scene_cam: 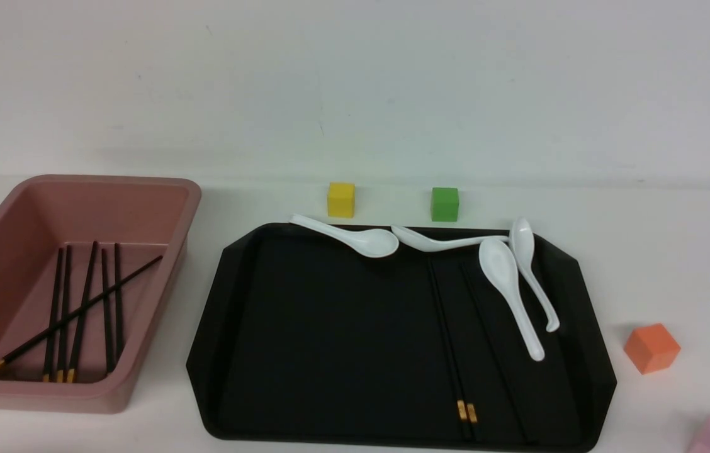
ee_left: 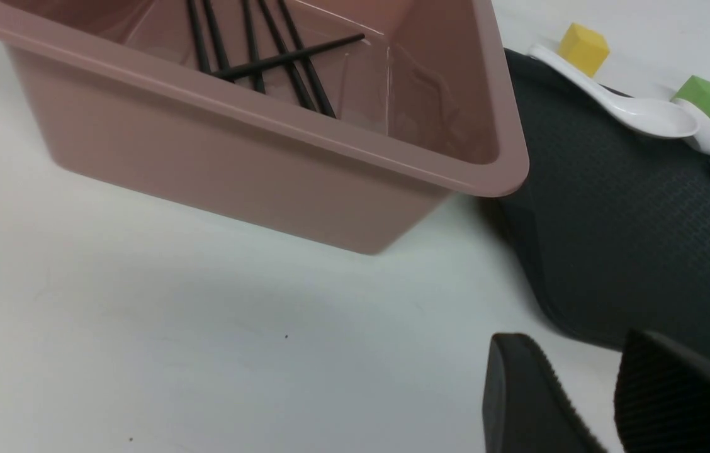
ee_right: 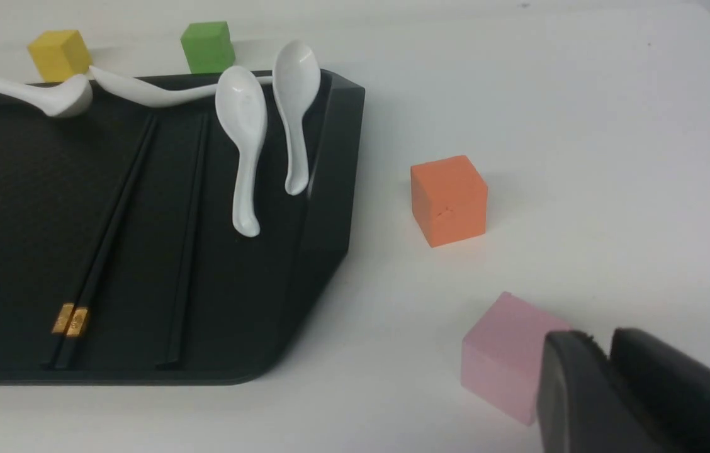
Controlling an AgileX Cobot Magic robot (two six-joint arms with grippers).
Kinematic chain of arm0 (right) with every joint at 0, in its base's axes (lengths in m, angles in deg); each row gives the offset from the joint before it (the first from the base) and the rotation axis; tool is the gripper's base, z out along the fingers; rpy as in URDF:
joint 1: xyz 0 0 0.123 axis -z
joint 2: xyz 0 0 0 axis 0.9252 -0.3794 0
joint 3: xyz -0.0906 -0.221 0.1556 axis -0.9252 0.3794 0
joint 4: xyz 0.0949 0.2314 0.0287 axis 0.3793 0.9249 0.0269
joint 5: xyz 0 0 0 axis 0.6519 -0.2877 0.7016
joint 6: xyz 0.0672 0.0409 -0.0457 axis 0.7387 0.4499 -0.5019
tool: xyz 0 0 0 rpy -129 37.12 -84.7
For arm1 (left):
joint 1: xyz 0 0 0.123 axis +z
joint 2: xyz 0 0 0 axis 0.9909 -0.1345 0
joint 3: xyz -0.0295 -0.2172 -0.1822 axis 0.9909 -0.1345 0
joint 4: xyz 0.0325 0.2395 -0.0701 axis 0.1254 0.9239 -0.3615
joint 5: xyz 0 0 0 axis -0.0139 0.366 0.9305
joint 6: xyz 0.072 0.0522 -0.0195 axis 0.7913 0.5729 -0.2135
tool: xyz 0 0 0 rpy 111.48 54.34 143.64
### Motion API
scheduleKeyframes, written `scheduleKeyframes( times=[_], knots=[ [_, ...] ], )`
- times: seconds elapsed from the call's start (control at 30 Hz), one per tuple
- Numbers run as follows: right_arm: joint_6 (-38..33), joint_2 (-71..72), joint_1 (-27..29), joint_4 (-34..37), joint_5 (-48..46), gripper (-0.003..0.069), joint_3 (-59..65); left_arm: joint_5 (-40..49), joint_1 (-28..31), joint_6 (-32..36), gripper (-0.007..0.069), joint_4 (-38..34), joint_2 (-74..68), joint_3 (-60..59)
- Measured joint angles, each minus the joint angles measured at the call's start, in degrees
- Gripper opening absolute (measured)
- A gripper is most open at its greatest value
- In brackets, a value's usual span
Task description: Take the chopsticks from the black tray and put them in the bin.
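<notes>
Chopsticks (scene_cam: 454, 340), thin black w/ gold bands: three on glossy black tray (scene_cam: 304, 352), others in pink tub (scene_cam: 12, 251). Left hand (ee_left: 588, 402) apart, empty; right hand (ee_right: 610, 390) nearly together, empty.

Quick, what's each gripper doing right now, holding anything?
Left gripper: open, holding nothing.
Right gripper: fingers nearly together, holding nothing; open or shut cannot be told.
</notes>
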Motion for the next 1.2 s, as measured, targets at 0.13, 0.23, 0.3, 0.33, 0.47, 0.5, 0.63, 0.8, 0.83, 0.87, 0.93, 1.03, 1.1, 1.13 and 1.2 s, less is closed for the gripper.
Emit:
scheduleKeyframes(
  times=[0.13,0.23,0.3,0.33,0.47,0.5,0.63,0.8,0.83,0.87,0.93,1.03,1.1,1.13,1.2],
  knots=[
    [0.0,0.0,0.0,0.0,0.0,0.0107,0.0,0.0,0.0,0.0,0.0238,0.0,0.0,0.0],
    [0.06,0.0,0.0,0.0,0.0,0.0111,0.0,0.0,0.0,0.0,0.0238,0.0,0.0,0.0],
    [0.06,0.0,0.0,0.0,0.0,0.0113,0.0,0.0,0.0,0.0,0.0238,0.0,0.0,0.0],
    [0.06,0.0,0.0,0.0,0.0,0.0114,0.0,0.0,0.0,0.0,0.0238,0.0,0.0,0.0],
    [0.06,0.0,0.0,0.0,0.0,0.0118,0.0,0.0,0.0,0.0,0.0238,0.0,0.0,0.0],
    [0.12,0.0,0.0,0.0,0.0,0.0119,0.0,0.0,0.0,0.0,0.0238,0.0,0.0,0.0],
    [0.12,0.0,0.0,0.0,0.0,0.0125,0.0,0.0,0.0,0.0,0.0238,-0.06,0.0,0.0],
    [0.12,0.0,0.0,0.0,0.0,0.0129,0.0,0.0,0.0,0.0,0.0238,-0.06,0.0,0.0],
    [0.12,0.0,0.0,0.0,0.0,0.013,0.0,0.0,0.0,0.0,0.0238,-0.06,0.0,0.0],
    [0.12,0.0,0.0,0.0,0.0,0.0131,0.0,0.0,0.0,0.0,0.0238,-0.06,0.0,0.0],
    [0.12,0.0,0.0,0.0,0.0,0.0132,0.0,0.0,0.0,0.0,0.0238,-0.06,0.0,0.0],
    [0.12,0.0,0.0,0.0,0.0,0.0132,0.0,0.0,0.0,0.0,0.0238,-0.06,0.0,0.0],
    [0.12,0.0,0.0,0.0,0.0,0.0132,0.0,0.0,0.0,0.0,0.0238,-0.06,0.0,0.0],
    [0.12,0.0,0.0,0.0,0.0,0.0132,0.0,0.0,0.0,0.0,0.0238,-0.06,0.0,0.0],
    [0.12,0.0,0.0,0.0,0.0,0.0132,0.0,0.0,0.0,0.0,0.0238,-0.06,0.0,0.0]
  ],
)
